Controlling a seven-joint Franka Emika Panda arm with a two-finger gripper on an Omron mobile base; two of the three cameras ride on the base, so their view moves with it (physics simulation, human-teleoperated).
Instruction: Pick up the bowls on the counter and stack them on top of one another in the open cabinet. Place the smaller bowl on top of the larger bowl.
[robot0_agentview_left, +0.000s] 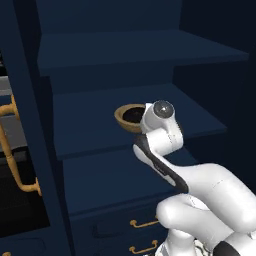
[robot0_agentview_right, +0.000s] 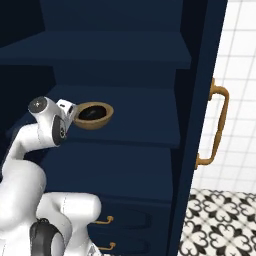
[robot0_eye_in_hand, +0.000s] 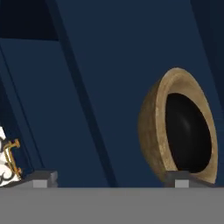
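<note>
The larger tan bowl (robot0_agentview_left: 122, 120) (robot0_agentview_right: 93, 124) sits on the middle shelf (robot0_agentview_left: 85, 125) (robot0_agentview_right: 142, 127) of the open navy cabinet. The smaller black bowl (robot0_agentview_left: 134, 115) (robot0_agentview_right: 90, 113) lies inside it. In the hand view the tan bowl (robot0_eye_in_hand: 153, 127) fills the right side, rolled on edge by the camera's tilt, with the black bowl (robot0_eye_in_hand: 188, 135) nested in it. My gripper (robot0_agentview_right: 71, 111) (robot0_eye_in_hand: 111, 177) is right beside the stack and open; its fingertips stand far apart and the right one (robot0_eye_in_hand: 178, 178) is at the tan bowl's rim. In the left base view my wrist hides the fingers.
Navy shelves run above and below the bowls' shelf. Drawers with brass pulls (robot0_agentview_left: 144, 223) (robot0_agentview_right: 102, 220) lie underneath. Open doors with curved brass handles (robot0_agentview_left: 15, 165) (robot0_agentview_right: 218, 125) flank the cabinet. White wall tile (robot0_agentview_right: 240, 60) and a patterned floor (robot0_agentview_right: 220, 220) are to the right.
</note>
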